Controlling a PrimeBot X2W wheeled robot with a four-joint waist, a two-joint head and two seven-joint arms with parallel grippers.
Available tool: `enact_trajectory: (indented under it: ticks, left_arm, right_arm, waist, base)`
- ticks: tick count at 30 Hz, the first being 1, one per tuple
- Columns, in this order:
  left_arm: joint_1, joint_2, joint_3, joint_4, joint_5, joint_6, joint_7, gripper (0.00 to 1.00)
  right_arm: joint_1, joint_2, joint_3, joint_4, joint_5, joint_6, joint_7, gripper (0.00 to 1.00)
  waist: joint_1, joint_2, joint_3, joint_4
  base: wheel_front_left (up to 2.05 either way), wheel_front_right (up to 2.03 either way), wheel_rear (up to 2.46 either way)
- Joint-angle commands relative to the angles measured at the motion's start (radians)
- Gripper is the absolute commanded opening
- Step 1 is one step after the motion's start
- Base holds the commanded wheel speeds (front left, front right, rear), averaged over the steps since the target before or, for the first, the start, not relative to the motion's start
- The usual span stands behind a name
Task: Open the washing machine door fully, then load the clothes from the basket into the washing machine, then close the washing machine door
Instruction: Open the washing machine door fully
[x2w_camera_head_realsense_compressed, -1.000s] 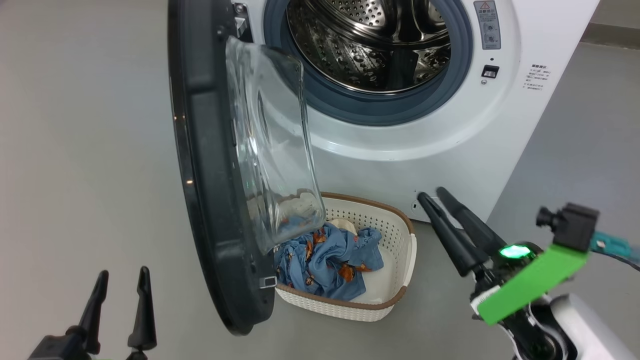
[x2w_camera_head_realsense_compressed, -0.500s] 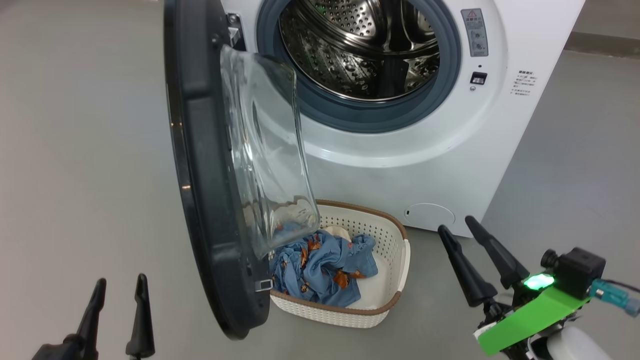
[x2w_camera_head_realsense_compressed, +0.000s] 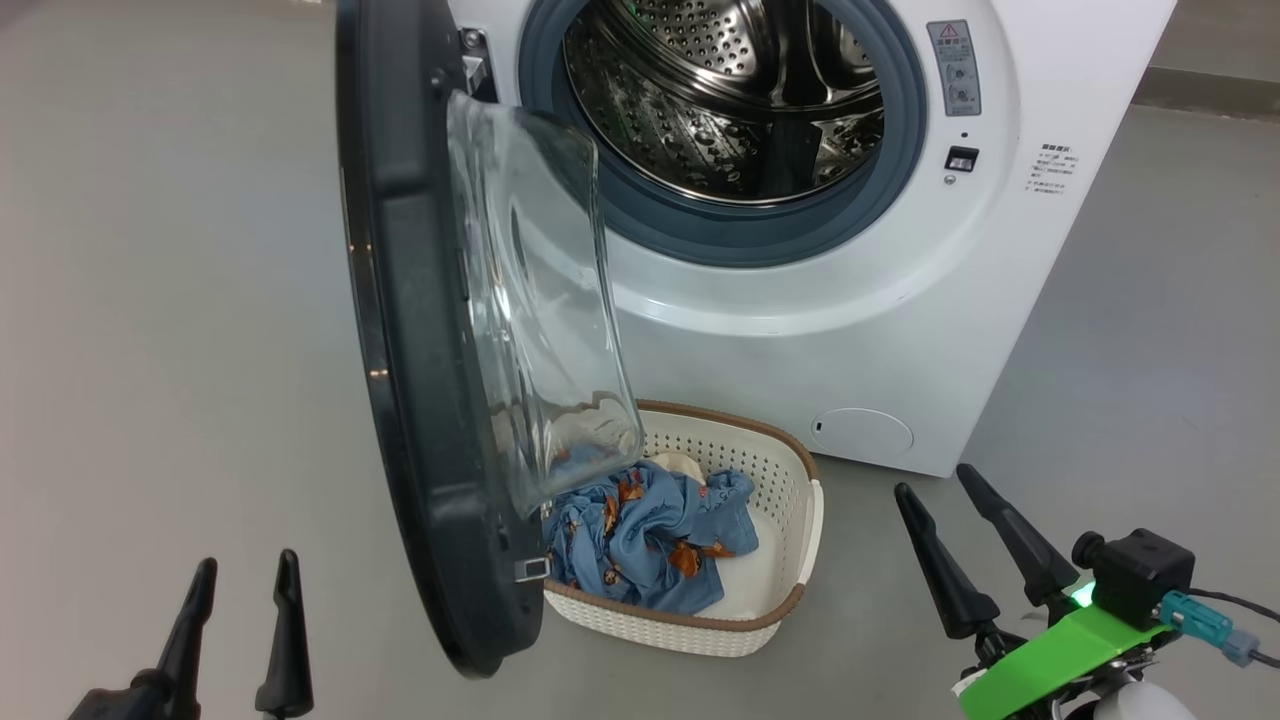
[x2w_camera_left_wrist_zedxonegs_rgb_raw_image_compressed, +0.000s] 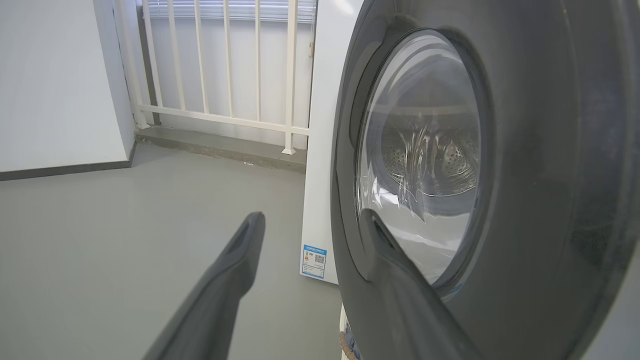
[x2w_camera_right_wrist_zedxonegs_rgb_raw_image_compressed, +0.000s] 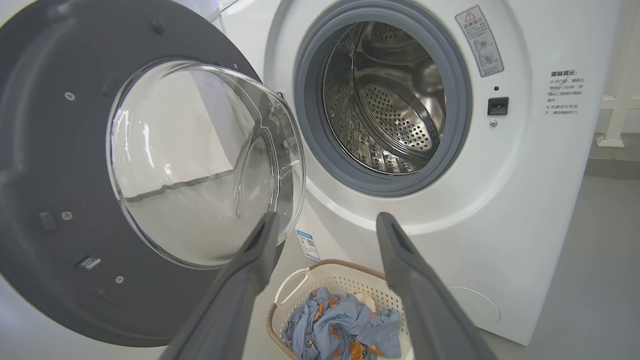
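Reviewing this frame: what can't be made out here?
Head view: left end of the basket, hidden behind the washing machine door.
Head view: how many clothes there are; they lie bunched together.
Head view: top of the drum, cut off by the upper edge.
Right wrist view: print on the warning label, too small to read.

Clothes (x2w_camera_head_realsense_compressed: 650, 535) in basket (x2w_camera_head_realsense_compressed: 790, 470) on floor before washing machine (x2w_camera_head_realsense_compressed: 900, 330), beside open door (x2w_camera_head_realsense_compressed: 420, 330).
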Motion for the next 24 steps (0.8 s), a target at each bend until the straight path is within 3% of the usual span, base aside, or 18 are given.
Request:
enact_trajectory:
  ticks: [1, 24]
  left_arm:
    - [-0.021, 0.011, 0.031, -0.027, -0.001, -0.003, -0.008, 1.0]
    - [-0.016, 0.015, 0.024, -0.022, -0.005, -0.003, -0.008, 1.0]
  right_arm:
    - [0.01, -0.004, 0.015, -0.013, -0.018, 0.003, -0.012, 1.0]
    - [0.013, 0.002, -0.001, 0.01, -0.053, 0.003, -0.012, 1.0]
  waist:
    - [0.0, 0.0, -0.001, 0.001]
    - [0.0, 0.0, -0.004, -0.012]
  base:
    - [0.0, 0.0, 0.0]
    - [0.0, 0.0, 0.0]
